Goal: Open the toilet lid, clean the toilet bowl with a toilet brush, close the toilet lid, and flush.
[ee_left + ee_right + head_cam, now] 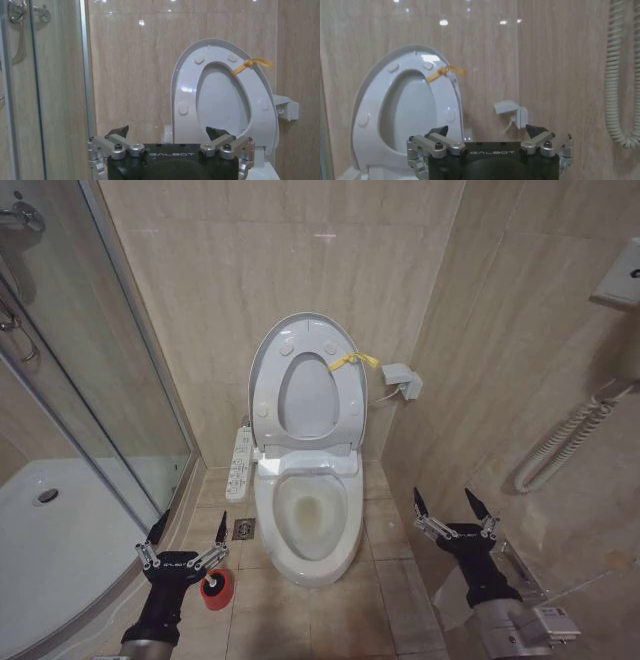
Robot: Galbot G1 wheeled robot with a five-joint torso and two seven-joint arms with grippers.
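Glossy white oval toilet lid (303,380) up — stained white ceramic toilet bowl (310,520) exposed; brushing, closing, flushing remain. Left gripper (187,535) and right gripper (450,508) spread wide, empty.

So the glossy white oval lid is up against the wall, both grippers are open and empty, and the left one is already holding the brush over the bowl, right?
Not quite. In the head view the left gripper is open and holds nothing; it hangs above the small red cup holder on the floor. The glossy white oval toilet lid is up against the wall, and the right gripper is open and empty too.
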